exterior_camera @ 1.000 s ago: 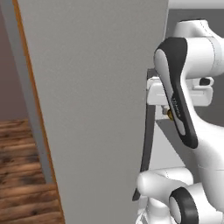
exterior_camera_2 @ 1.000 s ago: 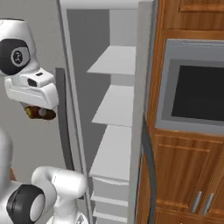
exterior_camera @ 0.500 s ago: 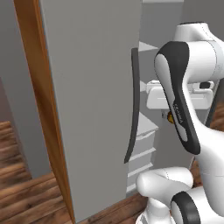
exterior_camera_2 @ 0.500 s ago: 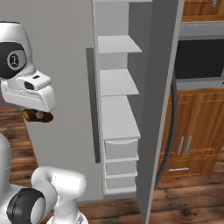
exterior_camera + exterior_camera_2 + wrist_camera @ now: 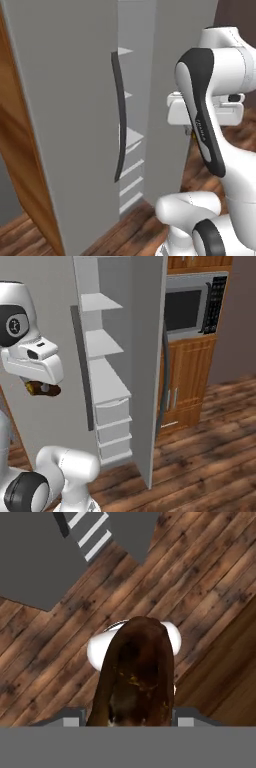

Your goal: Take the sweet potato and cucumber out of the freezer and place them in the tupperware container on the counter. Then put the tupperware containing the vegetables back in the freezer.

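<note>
Now, view: both base cameras are showing the room from a new angle, since the base is turning away.
freezer (image 5: 145, 356): standing open beyond the gripper, now further off, its pale shelves bare, drawers below.
microwave (image 5: 192, 306): sitting past the freezer, now fully in sight.
gripper (image 5: 44, 388): hanging over the wood floor (image 5: 210, 577), clamping the sweet potato.
sweet potato (image 5: 136, 672): being held between the fingers.
</note>
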